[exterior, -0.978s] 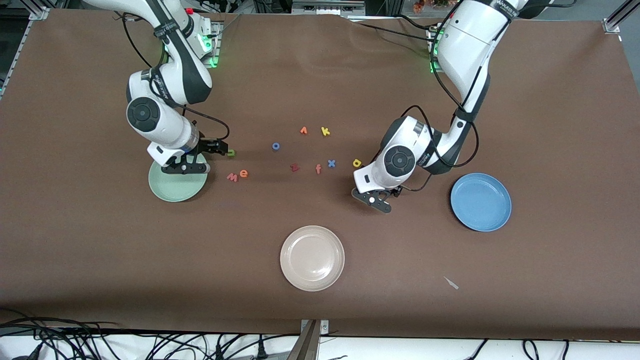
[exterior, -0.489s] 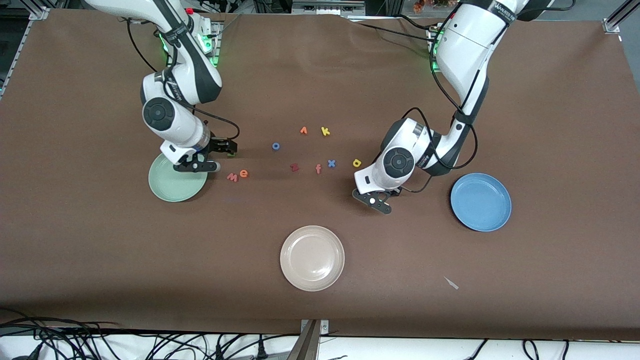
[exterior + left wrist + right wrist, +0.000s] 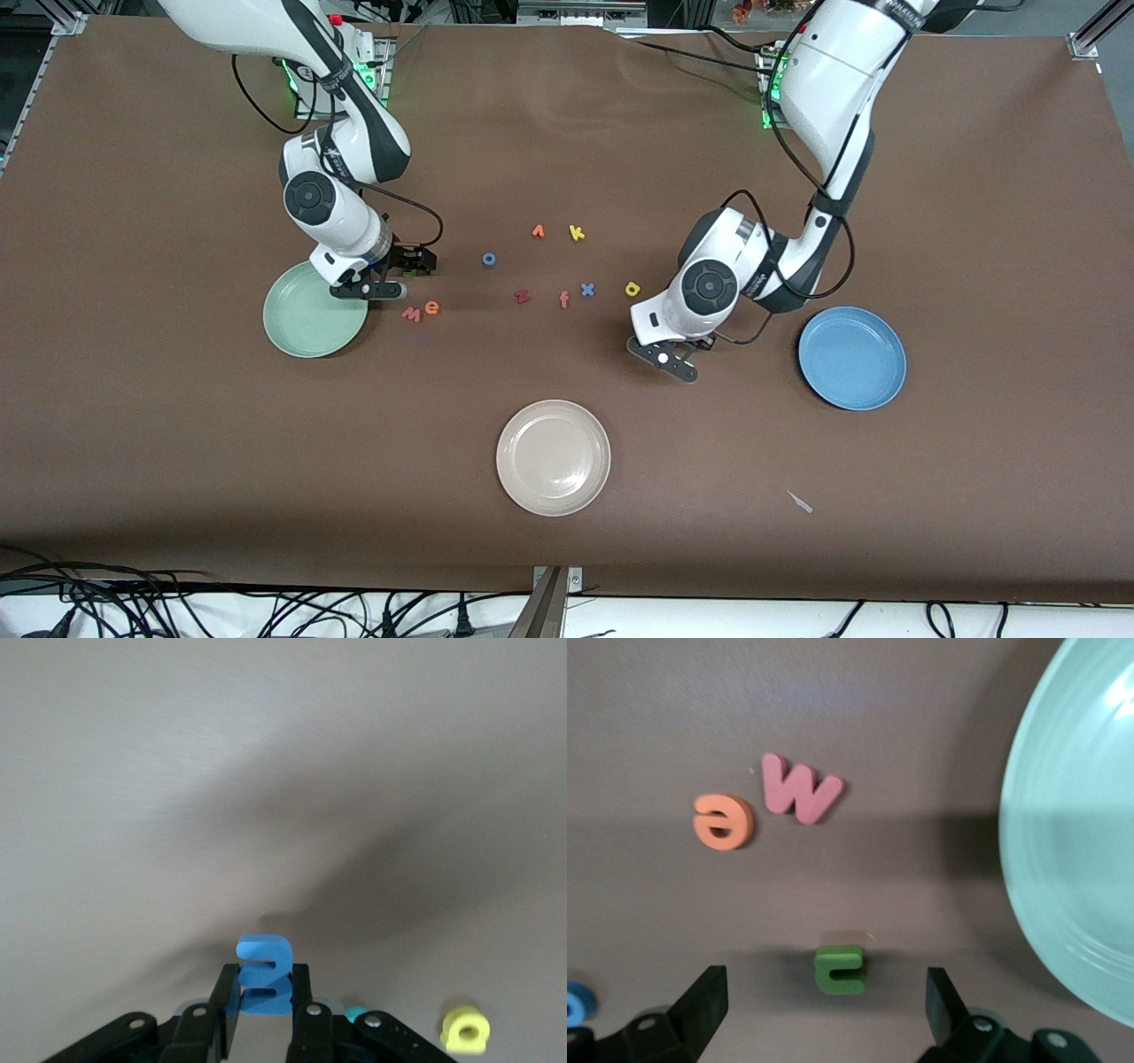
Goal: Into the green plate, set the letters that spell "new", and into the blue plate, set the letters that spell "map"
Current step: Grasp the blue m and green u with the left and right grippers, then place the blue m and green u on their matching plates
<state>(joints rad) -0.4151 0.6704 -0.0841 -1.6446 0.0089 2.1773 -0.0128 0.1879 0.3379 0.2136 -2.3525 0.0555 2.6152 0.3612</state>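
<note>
My left gripper point(image 3: 266, 981) is shut on the blue m point(image 3: 264, 958). It sits low over the table between the yellow p point(image 3: 632, 288) and the beige plate, seen as left gripper point(image 3: 671, 358) from the front. A bit of the teal a point(image 3: 354, 1013) and the yellow p point(image 3: 465, 1029) lie close by. My right gripper point(image 3: 825, 985) hangs open over the olive-green n point(image 3: 840, 968), beside the green plate point(image 3: 1081, 850). The orange e point(image 3: 724, 821) and salmon w point(image 3: 800, 788) lie together. From the front, the right gripper point(image 3: 399, 275) hides the n. The blue plate point(image 3: 852, 357) is bare.
A beige plate point(image 3: 554, 457) lies nearest the front camera. Loose in the middle are a blue o point(image 3: 488, 259), dark red z point(image 3: 522, 297), orange f point(image 3: 563, 299), blue x point(image 3: 586, 289), yellow k point(image 3: 576, 233) and another orange letter point(image 3: 538, 231).
My left gripper has closed on the blue m. The right arm has shifted from the green plate's edge toward the table's middle, so its open gripper now covers the n.
</note>
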